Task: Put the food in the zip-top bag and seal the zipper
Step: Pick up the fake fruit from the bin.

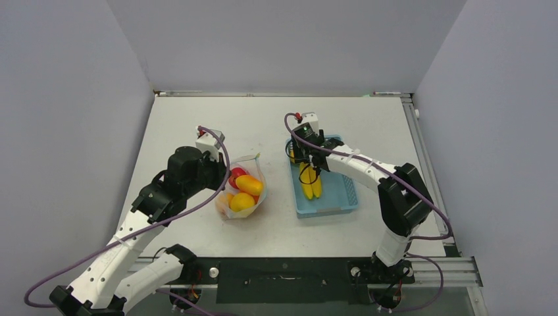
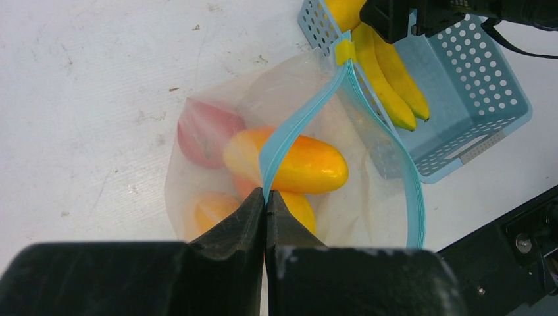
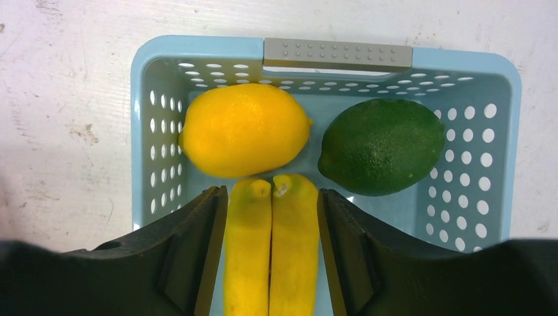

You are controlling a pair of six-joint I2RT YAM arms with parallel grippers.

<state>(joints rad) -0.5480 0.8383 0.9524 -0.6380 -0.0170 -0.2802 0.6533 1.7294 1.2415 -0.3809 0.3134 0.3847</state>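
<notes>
Right claw (image 3: 273,197) is set astride the bananas (image 3: 271,250) in the basket (image 3: 197,49), grip unconfirmed. Left claw (image 2: 266,197) is pinched shut on the zipper (image 2: 296,122), the zip-top bag (image 2: 276,92) held open. Some fruit (image 2: 296,161) is bagged; bananas, lemon (image 3: 243,128), lime (image 3: 381,145), sealing remain.

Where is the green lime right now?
In the right wrist view the lime lies at the handle end of the blue basket, on the picture's right beside the lemon, just beyond the tips of the bananas.
</notes>
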